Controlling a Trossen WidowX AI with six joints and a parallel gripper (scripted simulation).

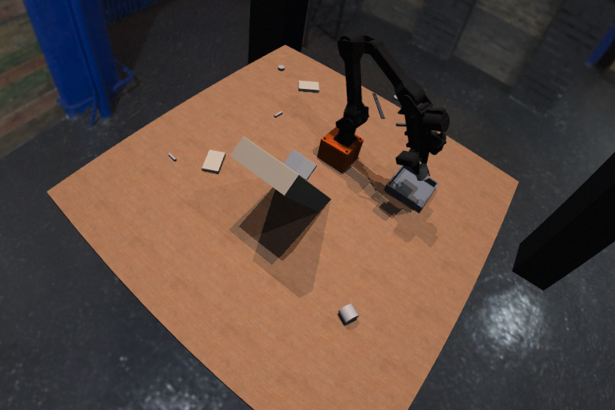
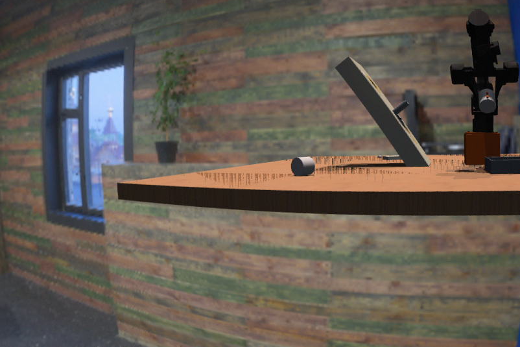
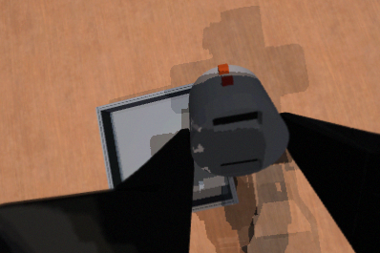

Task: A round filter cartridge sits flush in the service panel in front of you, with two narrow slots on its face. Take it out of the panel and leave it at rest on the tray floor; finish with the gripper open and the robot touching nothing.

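Note:
My gripper [image 1: 422, 167] [image 2: 486, 106] [image 3: 233, 129] is shut on the round filter cartridge [image 1: 422, 173] [image 2: 487, 102] [image 3: 229, 145]. The cartridge is grey, with two dark slots on the face towards the wrist camera and a small orange-red mark at its rim. It hangs clear above the table, and in the wrist view it overlaps the right part of the open tray [image 1: 402, 200] [image 2: 502, 165] [image 3: 103, 145]. Its underside is hidden in the wrist view. The service panel [image 1: 265, 165] [image 2: 378, 114] stands tilted left of the arm's base; its front is mostly hidden.
A dark handle [image 2: 401, 106] juts from the panel's front. A grey plate [image 1: 301, 165] shows beside the panel. A loose grey cylinder [image 1: 348, 313] [image 2: 303, 165] lies near the table's front. Pale blocks [image 1: 214, 161] [image 1: 308, 86] and a dark bar [image 1: 378, 105] lie farther off.

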